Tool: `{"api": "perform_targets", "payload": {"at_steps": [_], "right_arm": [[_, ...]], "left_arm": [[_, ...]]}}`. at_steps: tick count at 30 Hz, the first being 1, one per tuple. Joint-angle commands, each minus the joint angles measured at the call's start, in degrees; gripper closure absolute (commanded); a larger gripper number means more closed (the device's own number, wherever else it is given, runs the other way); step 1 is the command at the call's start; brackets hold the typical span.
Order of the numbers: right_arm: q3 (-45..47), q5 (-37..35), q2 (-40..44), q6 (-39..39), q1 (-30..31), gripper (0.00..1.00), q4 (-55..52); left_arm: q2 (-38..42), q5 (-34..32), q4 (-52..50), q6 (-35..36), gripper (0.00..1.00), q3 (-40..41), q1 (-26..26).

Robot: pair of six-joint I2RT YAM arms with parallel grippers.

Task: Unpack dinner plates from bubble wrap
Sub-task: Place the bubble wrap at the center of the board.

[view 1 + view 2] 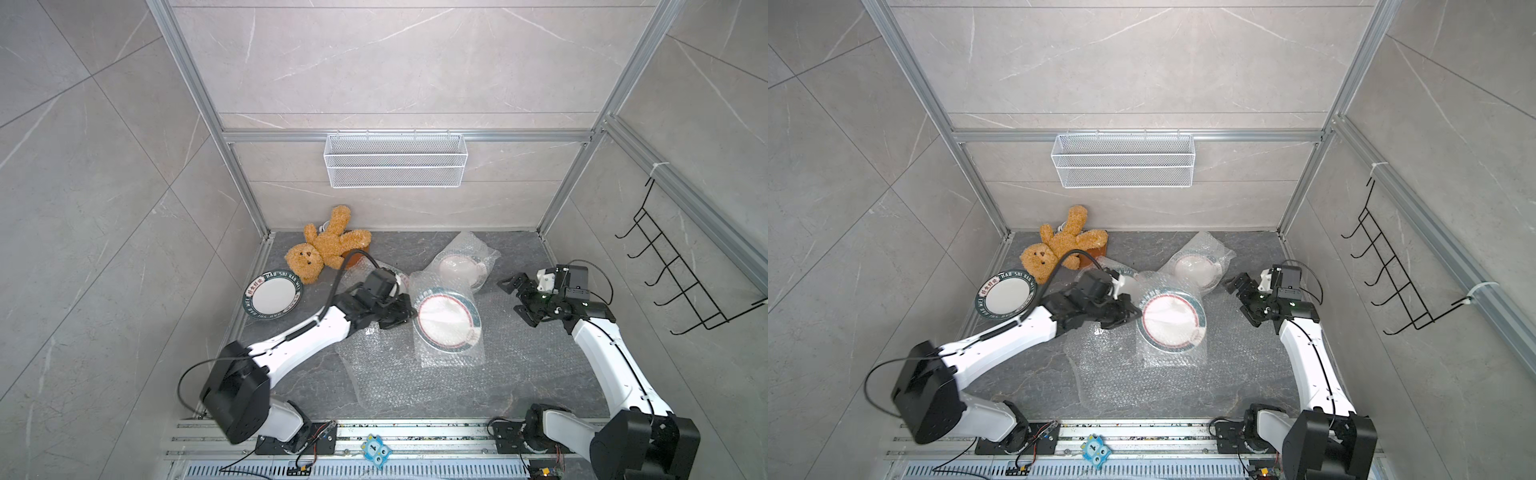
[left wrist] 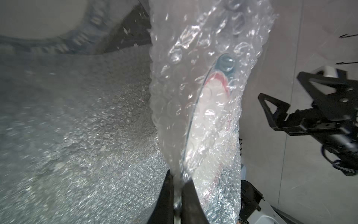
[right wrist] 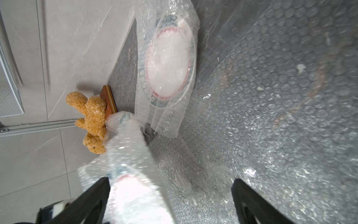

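The round white, green-rimmed dinner plate (image 1: 449, 322) lay inside its clear bubble-wrap pouch (image 1: 453, 353), directly ahead of the left gripper (image 1: 409, 312), which was clamped on the pouch's near edge. The right gripper (image 1: 515, 297) gaped empty beyond the far side, not touching the pouch. Whether the left fingers (image 2: 189, 194) also caught the plate's rim was unclear.

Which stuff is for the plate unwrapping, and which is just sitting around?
For the job: bare plate, near wrapped plate, far wrapped plate, empty bubble wrap, left gripper pinching the near pouch, open right gripper.
Just lying about: teddy bear, brown slab, wire basket.
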State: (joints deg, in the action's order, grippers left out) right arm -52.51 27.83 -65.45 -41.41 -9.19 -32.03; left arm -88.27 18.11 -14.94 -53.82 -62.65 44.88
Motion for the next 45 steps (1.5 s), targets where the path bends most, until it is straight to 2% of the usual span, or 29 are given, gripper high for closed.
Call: {"api": "perform_targets", "payload": {"at_steps": [1, 5, 11, 18, 21, 23, 28, 32, 34, 37, 41, 45], "right_arm": [[0.97, -0.29, 3.11, 2.03, -0.21, 0.0, -3.94], [1.69, -0.63, 3.53, 2.99, -0.14, 0.0, -5.19], [3.53, -1.23, 4.02, 3.74, -0.12, 0.0, -5.64], [5.0, -1.94, 3.51, 4.11, -0.17, 0.0, -5.11], [5.48, -1.92, 2.99, 3.83, -0.17, 0.0, -4.39], [5.53, -1.91, 2.36, 3.69, -0.14, 0.0, -3.63], [4.38, -1.27, 0.3, 3.92, -0.14, 0.0, -2.81], [4.43, -1.69, 0.51, 4.35, -0.1, 0.0, -2.47], [4.68, -2.29, 0.4, 4.58, -0.12, 0.0, -2.58], [5.49, -2.5, -0.51, 4.5, -0.25, 0.0, -1.55], [6.4, -3.78, -2.08, 3.73, -0.51, 0.0, 0.27], [7.57, -4.74, -2.87, 2.7, -1.97, 0.0, 2.89]], "left_arm": [[-6.2, 0.06, 8.92, -2.66, 1.0, -6.54, 2.61], [-14.21, -3.78, 10.13, -4.55, 1.0, -11.56, 6.87], [-22.09, -3.11, 16.64, -8.66, 1.0, -13.54, 8.91], [-23.4, -3.73, 16.24, -8.58, 1.0, -11.63, 8.9], [-23.7, -2.0, 15.75, -8.03, 0.99, -11.59, 8.91], [-23.25, -1.99, 15.49, -7.91, 0.89, -10.81, 8.85], [-20.48, -2.51, 15.74, -8.39, 0.54, -6.64, 8.91], [-15.21, -3.56, 15.5, -7.22, 0.27, -2.64, 8.88], [-11.38, -4.26, 14.9, -6.19, 0.16, -0.62, 8.9], [-3.47, -7.72, 11.11, -4.21, 0.08, 2.95, 8.82], [11.34, -16.83, 0.06, -4.4, 0.01, 9.88, 7.01], [27.03, -19.86, -12.28, -9.91, 0.01, 18.06, -1.48]]}}
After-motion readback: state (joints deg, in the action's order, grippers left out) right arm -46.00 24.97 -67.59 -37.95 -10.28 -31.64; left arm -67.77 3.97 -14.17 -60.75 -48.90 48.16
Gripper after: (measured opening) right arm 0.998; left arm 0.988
